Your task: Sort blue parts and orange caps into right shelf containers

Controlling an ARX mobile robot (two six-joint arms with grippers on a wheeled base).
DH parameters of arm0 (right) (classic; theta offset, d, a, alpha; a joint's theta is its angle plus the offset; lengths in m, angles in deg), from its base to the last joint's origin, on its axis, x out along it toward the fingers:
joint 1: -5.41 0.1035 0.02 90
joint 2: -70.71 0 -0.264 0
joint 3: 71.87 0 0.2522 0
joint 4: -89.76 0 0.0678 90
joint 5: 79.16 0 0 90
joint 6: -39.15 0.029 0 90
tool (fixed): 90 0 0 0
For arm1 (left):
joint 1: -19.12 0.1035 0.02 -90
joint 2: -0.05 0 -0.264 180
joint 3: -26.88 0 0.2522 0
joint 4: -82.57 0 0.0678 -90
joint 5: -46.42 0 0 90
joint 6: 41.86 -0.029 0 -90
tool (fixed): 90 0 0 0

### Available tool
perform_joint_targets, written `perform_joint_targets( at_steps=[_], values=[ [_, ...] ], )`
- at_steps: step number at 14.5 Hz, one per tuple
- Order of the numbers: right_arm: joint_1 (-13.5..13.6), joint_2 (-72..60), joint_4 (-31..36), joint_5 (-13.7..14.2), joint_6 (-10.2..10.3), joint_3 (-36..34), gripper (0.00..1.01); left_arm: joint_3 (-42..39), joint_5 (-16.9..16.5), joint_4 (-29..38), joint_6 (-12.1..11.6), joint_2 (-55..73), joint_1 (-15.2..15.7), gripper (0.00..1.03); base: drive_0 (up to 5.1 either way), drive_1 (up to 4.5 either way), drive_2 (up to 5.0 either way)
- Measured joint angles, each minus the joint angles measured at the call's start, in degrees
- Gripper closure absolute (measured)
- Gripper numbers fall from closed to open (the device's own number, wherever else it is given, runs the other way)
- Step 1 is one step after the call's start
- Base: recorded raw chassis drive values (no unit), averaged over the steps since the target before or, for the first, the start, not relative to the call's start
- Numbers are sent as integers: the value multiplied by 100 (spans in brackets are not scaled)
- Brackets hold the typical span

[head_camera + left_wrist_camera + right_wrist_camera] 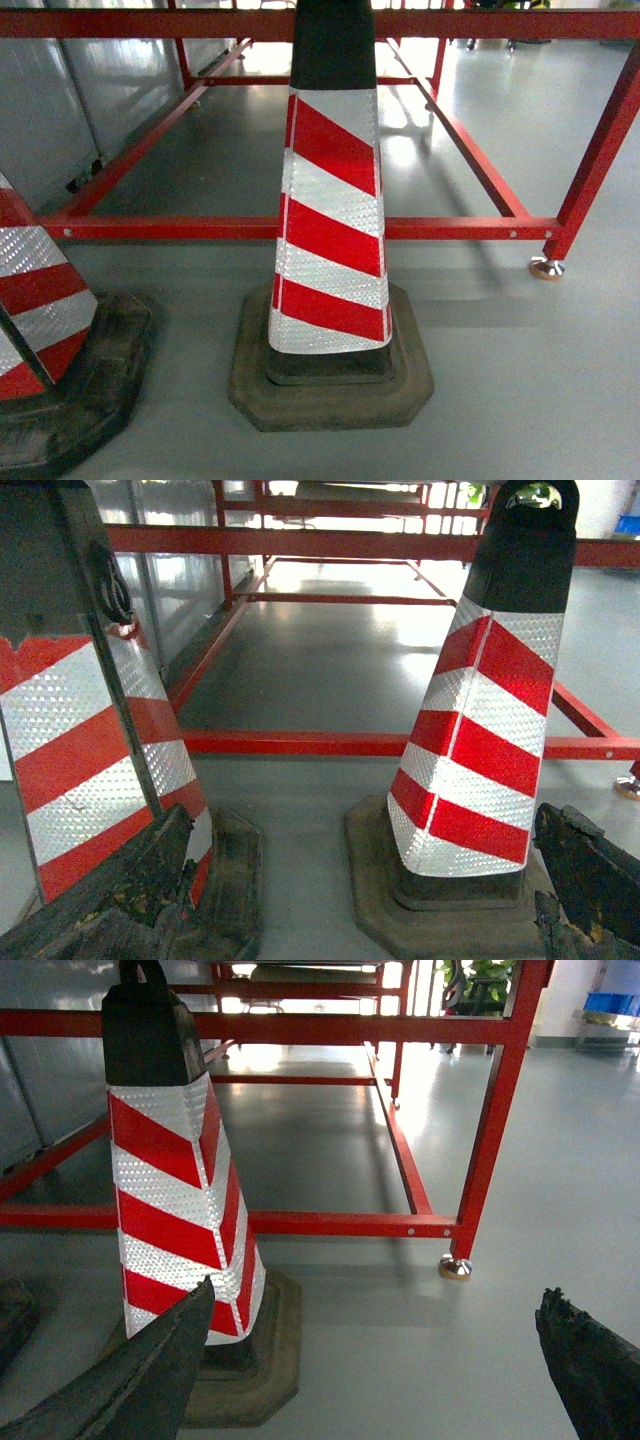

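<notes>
Hanging low over the grey floor (420, 1360), both grippers are spread open and carry nothing: the right gripper (375, 1365) shows its two dark fingers wide apart at the bottom of its wrist view, and the left gripper (360, 900) likewise. Just beyond them stands a red-and-white striped cone (330, 220) on a black rubber base, with a second cone (40, 300) near the left edge. Behind both runs a red steel frame (300, 228), its foot (547, 267) resting on the floor at far right. No blue parts or orange caps can be made out here, only a blue crate on a distant shelf, so the sorting seems not yet begun. Next, I judge, the robot must reach the shelf. Both arms are out of the head view.
</notes>
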Motion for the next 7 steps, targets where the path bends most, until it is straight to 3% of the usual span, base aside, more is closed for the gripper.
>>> perform_joint_targets(
  at_steps=[7],
  values=[
    [0, 0, -7, 4, 2, 0, 3, 0, 13, -2, 0, 0, 0, 5, 0, 0, 0]
  ],
)
